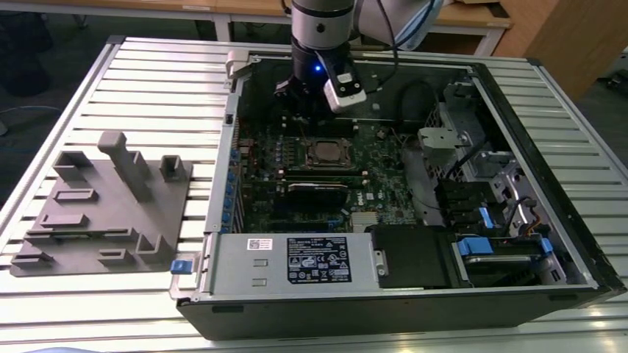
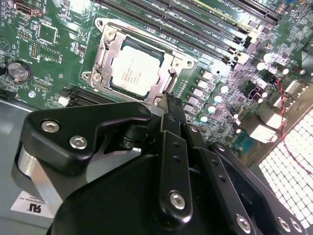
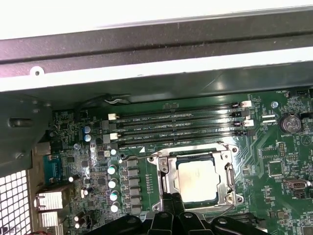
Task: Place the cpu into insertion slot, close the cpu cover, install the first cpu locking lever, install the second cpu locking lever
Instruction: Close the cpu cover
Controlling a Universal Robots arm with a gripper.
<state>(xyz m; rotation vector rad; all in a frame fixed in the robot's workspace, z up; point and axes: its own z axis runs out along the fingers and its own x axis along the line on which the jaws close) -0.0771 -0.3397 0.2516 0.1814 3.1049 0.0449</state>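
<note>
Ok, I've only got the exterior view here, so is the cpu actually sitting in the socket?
Observer: Yes. In the first wrist view the cpu lies flat in the socket, pale metal top up.
Operator: And the cover?
Observer: The cpu cover is down, framing the cpu.
Operator: Where's the gripper?
Observer: In the second wrist view the gripper is right beside the cover's edge, not over the cpu.

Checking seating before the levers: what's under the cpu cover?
The cpu shows through the window of the cpu cover, lying flat. Its edges and whatever lies beneath it are covered.
</note>
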